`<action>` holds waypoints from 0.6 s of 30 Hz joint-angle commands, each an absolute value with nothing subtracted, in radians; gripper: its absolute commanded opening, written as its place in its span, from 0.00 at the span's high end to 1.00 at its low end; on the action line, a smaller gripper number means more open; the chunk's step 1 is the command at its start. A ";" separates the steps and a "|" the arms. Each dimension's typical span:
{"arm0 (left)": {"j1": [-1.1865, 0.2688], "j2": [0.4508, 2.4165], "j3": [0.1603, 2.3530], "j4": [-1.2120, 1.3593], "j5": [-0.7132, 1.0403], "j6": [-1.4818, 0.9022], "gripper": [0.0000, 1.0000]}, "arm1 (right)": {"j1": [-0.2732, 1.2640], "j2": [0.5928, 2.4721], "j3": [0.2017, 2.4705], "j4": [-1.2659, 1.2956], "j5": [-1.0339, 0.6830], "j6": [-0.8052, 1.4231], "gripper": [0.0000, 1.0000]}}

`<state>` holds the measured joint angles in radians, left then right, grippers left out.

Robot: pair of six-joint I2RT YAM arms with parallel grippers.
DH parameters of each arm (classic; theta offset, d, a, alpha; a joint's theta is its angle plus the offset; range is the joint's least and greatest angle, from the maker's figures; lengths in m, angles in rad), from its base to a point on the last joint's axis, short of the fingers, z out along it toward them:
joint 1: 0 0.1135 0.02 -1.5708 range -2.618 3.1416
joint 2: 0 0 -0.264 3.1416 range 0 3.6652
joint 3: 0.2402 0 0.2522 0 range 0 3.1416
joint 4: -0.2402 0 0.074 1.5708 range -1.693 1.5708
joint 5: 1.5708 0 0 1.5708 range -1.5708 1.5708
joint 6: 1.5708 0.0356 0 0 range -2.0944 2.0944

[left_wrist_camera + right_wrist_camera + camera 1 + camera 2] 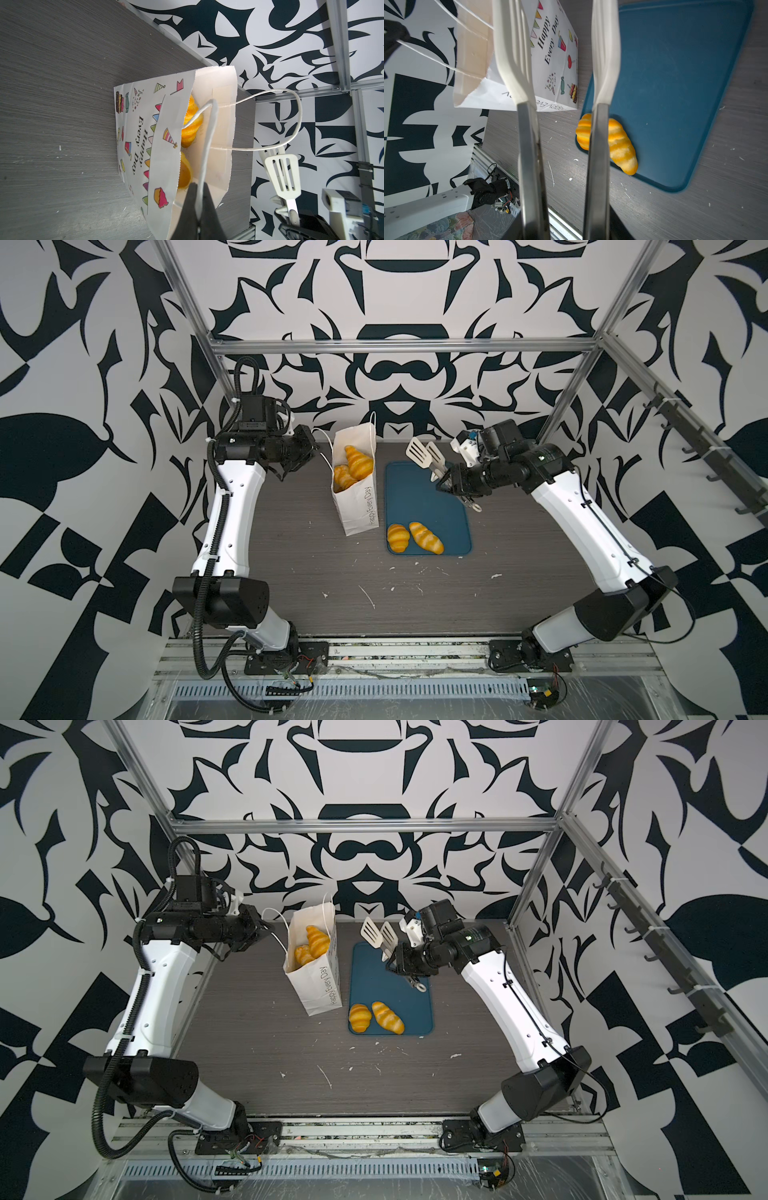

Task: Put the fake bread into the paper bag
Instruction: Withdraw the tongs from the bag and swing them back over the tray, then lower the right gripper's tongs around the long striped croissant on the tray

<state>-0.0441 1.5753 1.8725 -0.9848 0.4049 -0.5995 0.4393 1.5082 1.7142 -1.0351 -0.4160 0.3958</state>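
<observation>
So the left gripper (199, 186) has its fingers pinched tight on one cord handle (207, 133) of the paper bag (359, 506). The bag stands open on the table (332, 605), just left of the blue tray (419, 497) in both top views. Some of the fake bread (353, 466) is already inside. I count at least two pieces (could be more underneath, can't tell), and the top one leans against the far wall of the bag.

The right gripper (446, 486) is clamped around the handles of a pair of white tongs (424, 454), up over the far end of the tray. The two slotted blades stand apart with nothing between them.

On the tray's near left corner, a rounder croissant (398, 537) and a longer croissant (427, 537) lie side by side, well apart from the tongs.
</observation>
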 commanded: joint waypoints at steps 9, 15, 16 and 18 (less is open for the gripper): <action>-0.040 1.561 1.846 -0.974 0.418 -0.609 1.00 | 0.439 1.416 1.561 -0.999 -0.408 0.419 0.56; -0.040 1.551 1.826 -0.968 0.418 -0.609 1.00 | 0.439 1.391 1.460 -0.998 -0.389 0.438 0.56; -0.040 1.549 1.822 -0.968 0.417 -0.609 1.00 | 0.439 1.389 1.447 -1.003 -0.381 0.441 0.56; -0.040 1.545 1.817 -0.968 0.417 -0.609 1.00 | 0.439 1.390 1.430 -1.019 -0.360 0.442 0.56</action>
